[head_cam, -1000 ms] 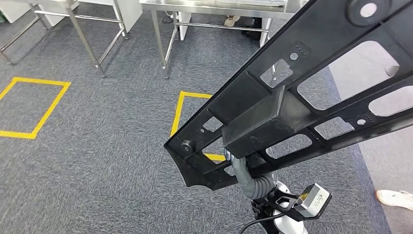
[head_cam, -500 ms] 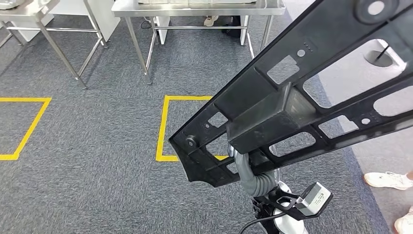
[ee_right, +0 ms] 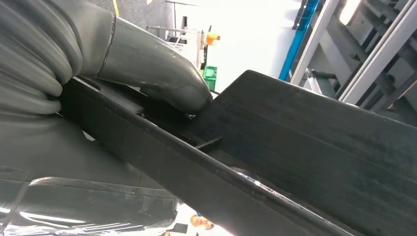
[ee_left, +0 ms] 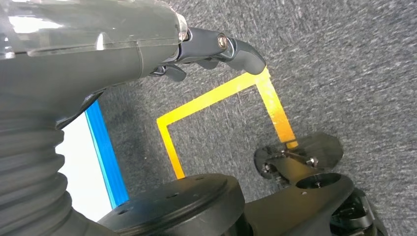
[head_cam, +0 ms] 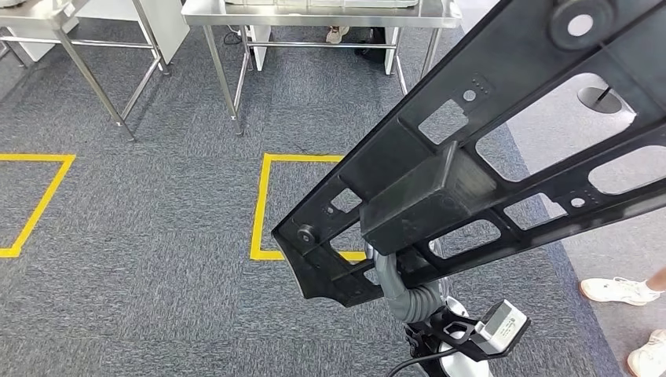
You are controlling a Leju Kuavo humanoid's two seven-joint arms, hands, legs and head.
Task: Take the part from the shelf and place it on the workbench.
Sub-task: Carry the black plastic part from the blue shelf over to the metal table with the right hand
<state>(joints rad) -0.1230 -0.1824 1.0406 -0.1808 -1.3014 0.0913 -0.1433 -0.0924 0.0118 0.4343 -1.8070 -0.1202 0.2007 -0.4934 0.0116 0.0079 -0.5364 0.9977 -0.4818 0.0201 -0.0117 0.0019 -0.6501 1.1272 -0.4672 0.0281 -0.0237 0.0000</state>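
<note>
The grey carpet floor (head_cam: 157, 259) spreads out below, and ahead stands the steel workbench (head_cam: 314, 14), its tabletop edge running along the far side with bare legs underneath. Across the right of the head view sweeps the part (head_cam: 471, 157), a long black plastic frame full of cut-outs, carried high and slanting, well clear of the floor and not yet over the tabletop. The right hand (ee_right: 162, 78) grips it from beneath, thumb pressed against a rib near the boxy middle section. The left hand (ee_left: 211, 49) hangs by the side holding nothing, fingers loosely curled. A yellow tape square (head_cam: 267, 204) marks the floor just short of the workbench, probably the spot to stop. The thing to get right: keep that long frame level and steady on the approach, since its far end overhangs a lot and could clip the tabletop edge. A person's white shoes (head_cam: 620, 290) stand nearby on the right, so swing wide of them.
</note>
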